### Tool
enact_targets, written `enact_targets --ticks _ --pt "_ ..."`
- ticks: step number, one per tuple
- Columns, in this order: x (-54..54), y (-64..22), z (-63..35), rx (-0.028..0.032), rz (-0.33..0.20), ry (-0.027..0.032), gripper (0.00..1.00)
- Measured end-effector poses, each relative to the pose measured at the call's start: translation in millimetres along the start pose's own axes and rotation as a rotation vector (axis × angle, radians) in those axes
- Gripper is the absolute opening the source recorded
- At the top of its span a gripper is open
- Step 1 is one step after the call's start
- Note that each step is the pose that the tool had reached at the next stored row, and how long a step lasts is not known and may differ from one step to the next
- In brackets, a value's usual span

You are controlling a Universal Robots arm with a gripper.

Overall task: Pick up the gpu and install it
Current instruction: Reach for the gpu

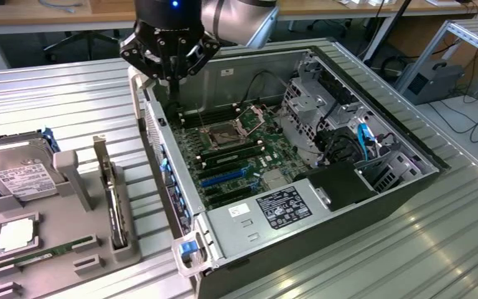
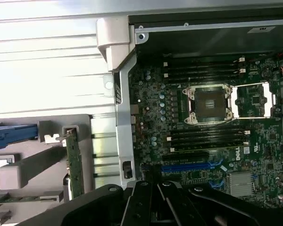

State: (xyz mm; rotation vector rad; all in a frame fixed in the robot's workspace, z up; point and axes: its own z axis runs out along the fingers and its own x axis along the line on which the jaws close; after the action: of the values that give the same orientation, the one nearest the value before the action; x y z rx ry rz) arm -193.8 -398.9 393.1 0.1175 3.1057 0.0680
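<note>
The gpu (image 1: 111,199) is a thin card standing on edge in a slot of the grey tray (image 1: 65,277), at the exterior view's left of the open computer case (image 1: 222,243). In the wrist view the gpu (image 2: 75,165) shows edge-on beside the case wall. My gripper (image 1: 173,103) hangs over the far rear corner of the case, above the motherboard (image 1: 239,152). Its fingers are shut together with nothing between them, well apart from the gpu. In the wrist view its black linkage (image 2: 155,202) shows just short of the blue expansion slot (image 2: 188,166), with the bare processor socket (image 2: 210,103) beyond.
The tray also holds a silver hard drive (image 1: 15,171), a processor (image 1: 15,237) and a green RAM stick (image 1: 35,256). Inside the case are a grey power supply (image 1: 285,205) and a metal drive cage (image 1: 313,106) with cables. Everything rests on a ridged metal table (image 1: 405,249).
</note>
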Motion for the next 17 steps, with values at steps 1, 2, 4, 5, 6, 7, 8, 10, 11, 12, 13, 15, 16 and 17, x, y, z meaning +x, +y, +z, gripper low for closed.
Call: enact_targets --ticks 1,2,4,5,6,7,8,10,11,12,13,15,16,17 --pt "3.3 -0.3 -0.1 0.0000 0.000 -0.0003 0.11" --pt "7.2 -0.5 -0.2 -0.0001 0.000 -0.0006 0.11" --pt "17.3 -1.3 -0.6 0.0000 0.000 -0.0013 0.11" --pt "23.6 -1.8 -0.7 -0.0001 0.000 -0.0017 0.11" --pt "32.8 -2.4 -1.0 -0.0002 0.000 -0.0021 0.11" --pt "45.6 -3.4 -1.3 -0.0001 0.000 -0.0025 0.11" --pt "52.7 -3.9 -1.5 -0.0002 0.000 -0.0026 0.11" --pt "61.5 -4.6 -1.8 -0.0001 0.000 -0.0025 0.11" --pt "65.7 -4.9 -1.8 -0.0001 0.000 -0.0026 0.11" --pt "69.2 -5.2 -1.8 -0.0001 0.001 -0.0026 0.11" --pt "73.2 -5.5 -1.6 -0.0002 0.002 -0.0027 0.11" --pt "82.8 -6.2 -1.4 -0.0005 0.005 -0.0027 0.11" --pt "87.0 -6.6 -1.3 -0.0007 0.005 -0.0028 0.11" --pt "90.8 -6.9 -1.2 -0.0008 0.006 -0.0028 0.11"
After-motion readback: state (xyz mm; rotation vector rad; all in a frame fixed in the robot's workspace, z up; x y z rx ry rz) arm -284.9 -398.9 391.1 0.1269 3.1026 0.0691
